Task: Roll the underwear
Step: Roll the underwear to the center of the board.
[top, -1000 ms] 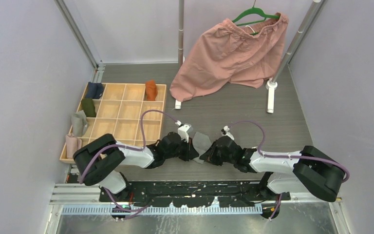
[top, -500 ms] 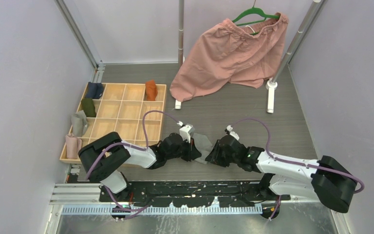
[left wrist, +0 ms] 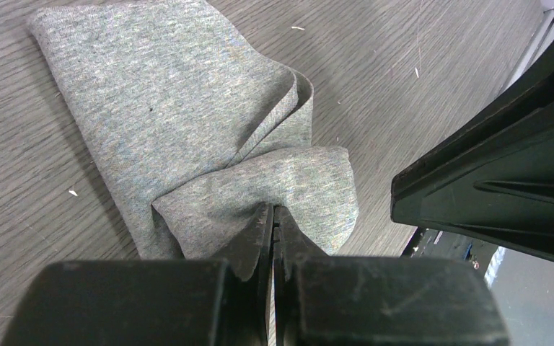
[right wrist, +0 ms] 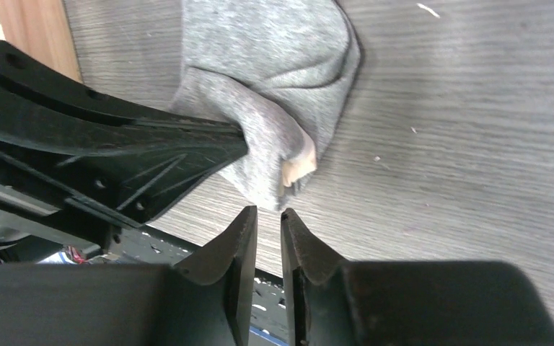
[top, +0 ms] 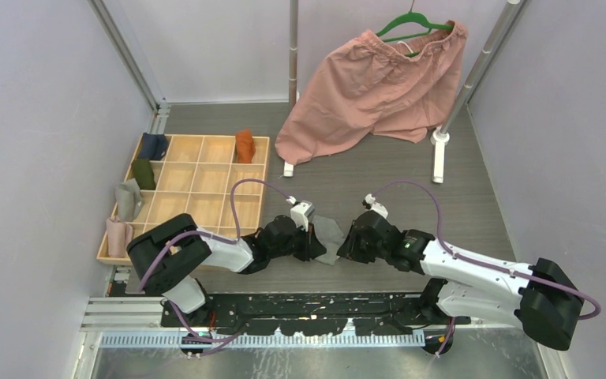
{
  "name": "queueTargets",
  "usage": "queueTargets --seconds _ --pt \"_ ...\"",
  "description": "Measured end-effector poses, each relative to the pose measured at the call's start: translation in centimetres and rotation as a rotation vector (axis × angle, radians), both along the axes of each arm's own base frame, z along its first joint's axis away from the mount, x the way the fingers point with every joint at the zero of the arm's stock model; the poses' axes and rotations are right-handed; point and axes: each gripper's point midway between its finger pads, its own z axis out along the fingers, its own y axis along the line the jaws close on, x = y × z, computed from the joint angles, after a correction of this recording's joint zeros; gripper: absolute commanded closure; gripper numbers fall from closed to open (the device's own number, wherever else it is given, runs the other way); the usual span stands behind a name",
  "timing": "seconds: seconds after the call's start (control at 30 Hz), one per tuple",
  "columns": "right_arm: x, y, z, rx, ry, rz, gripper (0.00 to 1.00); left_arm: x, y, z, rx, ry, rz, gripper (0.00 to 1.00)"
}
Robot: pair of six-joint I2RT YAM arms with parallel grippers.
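Observation:
The grey underwear (top: pixel 328 234) lies folded on the dark wood-grain table between my two grippers. In the left wrist view the grey underwear (left wrist: pixel 187 122) is bunched at its near edge, and my left gripper (left wrist: pixel 273 210) is shut on that fold. My right gripper (right wrist: pixel 268 213) has its jaws a narrow gap apart and empty, just short of the cloth's cream-trimmed corner (right wrist: pixel 296 170). In the top view the left gripper (top: pixel 312 241) and right gripper (top: pixel 346 242) face each other across the cloth. The rust-orange underwear (top: pixel 244 145) sits in a far compartment of the wooden tray (top: pixel 205 207).
The tray at the left also holds dark blue, green, grey and pink cloth bundles along its left side. Big pink shorts (top: pixel 375 87) hang from a green hanger on a rack whose white feet (top: pixel 439 154) stand at the back right.
My right arm has stretched out, its shoulder swinging right and its gripper rising and shifting slightly right beside the cloth. The left gripper has barely moved and keeps its hold.

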Motion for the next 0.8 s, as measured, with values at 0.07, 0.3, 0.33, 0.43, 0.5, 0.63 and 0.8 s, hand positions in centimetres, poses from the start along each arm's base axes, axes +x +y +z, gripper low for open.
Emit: queueTargets --seconds 0.07,0.3,0.33,0.43,0.5,0.63,0.8 --pt "0.5 0.5 0.6 0.002 -0.018 0.007 0.78 0.0 0.0 0.0 0.000 0.000 0.000 0.99" --pt "2.0 1.7 1.2 -0.008 -0.049 0.013 0.82 0.0 0.0 0.0 -0.001 0.002 0.001 0.99" --pt "2.1 1.6 0.9 -0.017 -0.043 0.012 0.82 0.0 0.0 0.0 -0.001 0.002 0.002 0.99" --pt "2.4 1.3 -0.4 -0.051 -0.019 0.001 0.83 0.0 0.0 0.0 -0.001 0.003 0.002 0.99" --pt "2.6 1.0 -1.5 -0.066 -0.006 -0.011 0.84 0.0 0.0 0.0 -0.001 0.003 0.002 0.99" --pt "2.5 0.3 -3.7 -0.103 0.028 -0.023 0.84 0.0 0.0 0.0 -0.002 0.003 0.004 0.99" --pt "2.8 0.5 -3.6 -0.101 0.014 -0.014 0.69 0.0 0.3 0.0 -0.002 0.001 0.013 0.99"
